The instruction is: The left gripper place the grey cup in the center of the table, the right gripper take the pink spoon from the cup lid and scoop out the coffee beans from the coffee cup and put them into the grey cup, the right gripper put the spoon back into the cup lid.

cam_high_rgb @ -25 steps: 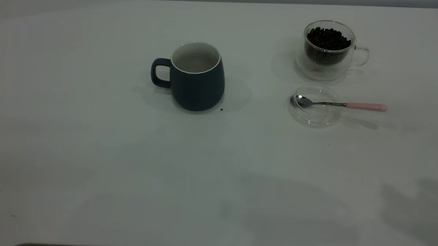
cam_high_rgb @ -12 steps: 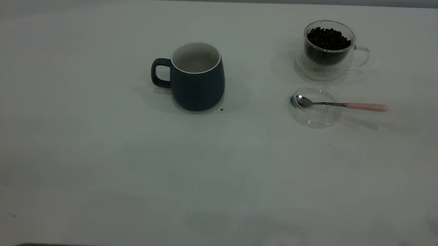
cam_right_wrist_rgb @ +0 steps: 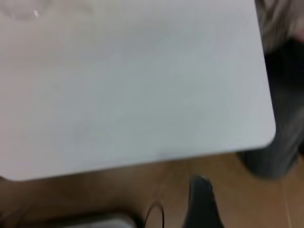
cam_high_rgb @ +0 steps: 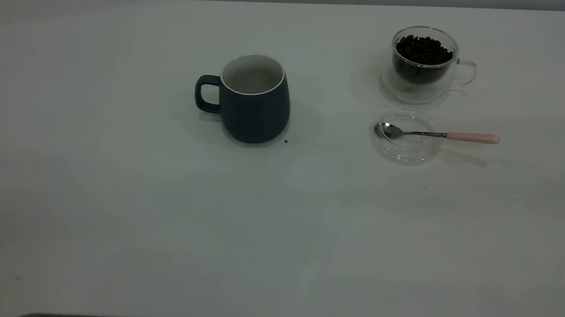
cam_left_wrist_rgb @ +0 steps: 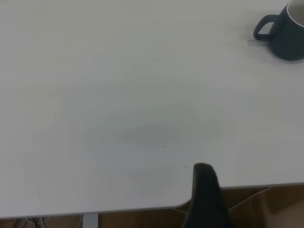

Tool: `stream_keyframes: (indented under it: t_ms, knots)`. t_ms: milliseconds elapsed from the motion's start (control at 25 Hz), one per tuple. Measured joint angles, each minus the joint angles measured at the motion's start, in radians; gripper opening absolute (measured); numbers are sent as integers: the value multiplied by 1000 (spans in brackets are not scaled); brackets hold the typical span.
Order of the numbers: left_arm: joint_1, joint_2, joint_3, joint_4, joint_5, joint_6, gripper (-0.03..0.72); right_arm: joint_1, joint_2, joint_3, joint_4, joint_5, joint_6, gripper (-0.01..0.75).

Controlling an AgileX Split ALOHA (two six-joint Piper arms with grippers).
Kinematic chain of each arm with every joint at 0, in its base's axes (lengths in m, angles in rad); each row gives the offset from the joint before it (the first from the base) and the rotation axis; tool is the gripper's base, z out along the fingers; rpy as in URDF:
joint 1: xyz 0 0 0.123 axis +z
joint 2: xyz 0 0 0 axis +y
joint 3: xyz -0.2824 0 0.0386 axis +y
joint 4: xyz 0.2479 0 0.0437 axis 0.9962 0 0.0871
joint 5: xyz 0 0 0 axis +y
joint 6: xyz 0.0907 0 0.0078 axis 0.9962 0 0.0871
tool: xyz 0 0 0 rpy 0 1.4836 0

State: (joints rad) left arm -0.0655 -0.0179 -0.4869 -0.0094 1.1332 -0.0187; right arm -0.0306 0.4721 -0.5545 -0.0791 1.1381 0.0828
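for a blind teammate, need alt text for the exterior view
A dark grey cup stands upright near the middle of a white table. To its right, a glass coffee cup holds coffee beans, and nearer the camera the pink spoon rests its bowl in the cup lid. No arm shows.

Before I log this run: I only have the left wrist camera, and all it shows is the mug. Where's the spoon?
Observer: The pink spoon rests with its bowl in the cup lid, its handle reaching out over the table toward the right arm's side.
Operator: And the glass cup?
Observer: The coffee cup stands just beyond the lid, apart from it, with coffee beans inside.
Operator: Any arm over the table?
Observer: None in the exterior view. The right wrist camera looks at a table corner and the floor.
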Motion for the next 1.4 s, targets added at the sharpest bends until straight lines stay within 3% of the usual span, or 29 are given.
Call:
stream_keyframes:
  t_ms: [240, 640, 1400]
  knots:
    - [0, 0, 0, 0, 0, 0, 565, 69, -178, 84, -4, -18, -22, 573]
    - [0, 0, 0, 0, 0, -3, 565, 72, -426, 85, -4, -17, -24, 573]
    - [0, 0, 0, 0, 0, -2, 565, 101, -438, 85, -9, -15, -26, 573]
